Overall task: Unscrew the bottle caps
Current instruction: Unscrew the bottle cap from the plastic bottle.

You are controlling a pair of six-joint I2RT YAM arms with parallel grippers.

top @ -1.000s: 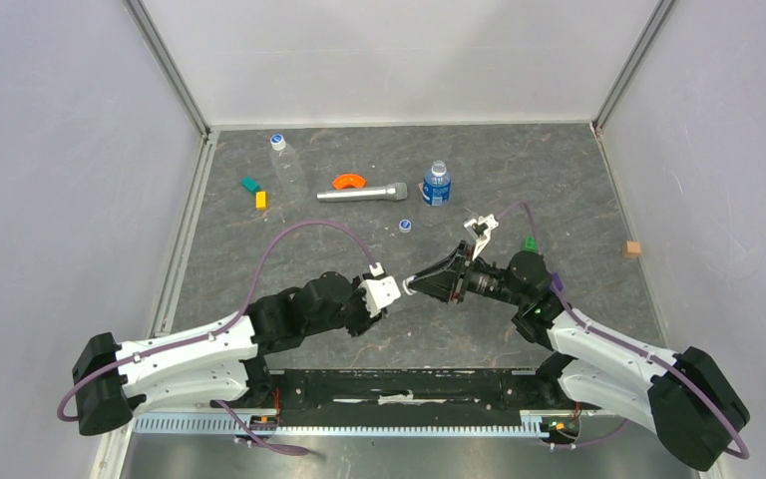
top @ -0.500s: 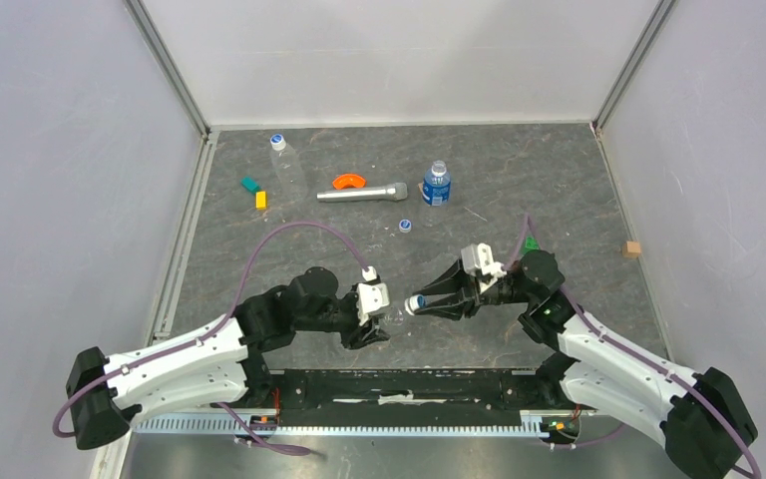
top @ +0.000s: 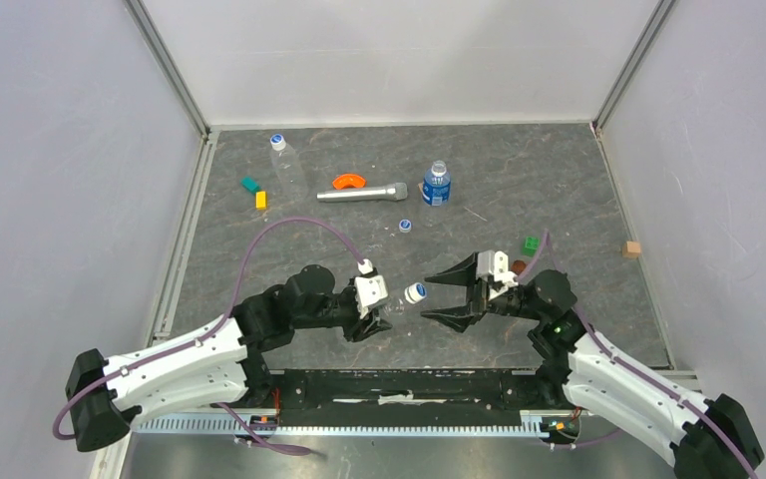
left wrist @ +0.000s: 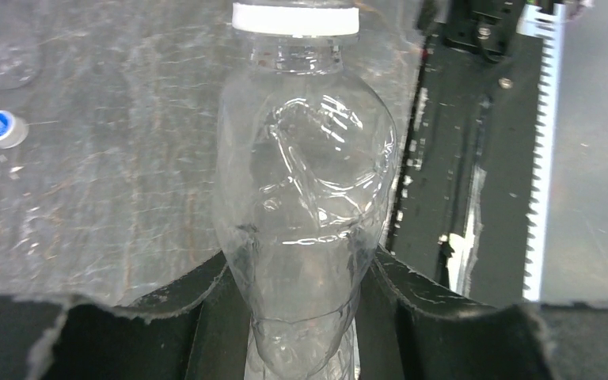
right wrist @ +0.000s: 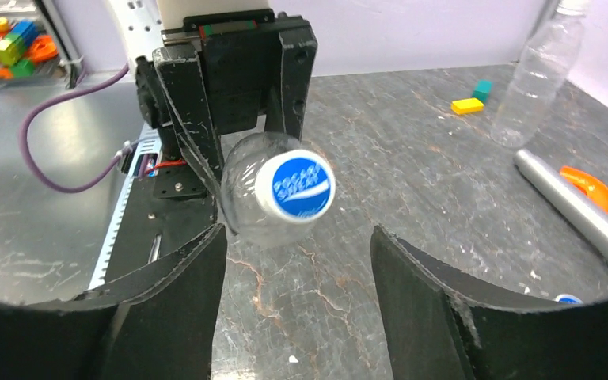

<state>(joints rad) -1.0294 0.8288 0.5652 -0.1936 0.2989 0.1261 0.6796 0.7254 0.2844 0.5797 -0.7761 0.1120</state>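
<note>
Top view: clear bottle (top: 397,302) pinched by left claw (top: 379,311) near the front edge of the bench (top: 559,190), cap (top: 415,292) faced toward right claw (top: 437,298). Left wrist: bottle clamped, cap seated. Right wrist: right claw spread, cap framed between fingers (right wrist: 412,285), untouched.

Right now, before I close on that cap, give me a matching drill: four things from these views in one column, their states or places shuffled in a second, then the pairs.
1. clear unlabelled plastic bottle
2. loose white-rimmed blue-topped cap
3. short blue-labelled plastic bottle
4. right pincer

A. open, straddling a capped bottle top
B. clamped in the left pincer
C. lying on its own, off any bottle
D. standing near the silver cylinder

Pairs: 1-B, 2-C, 3-D, 4-A
</note>
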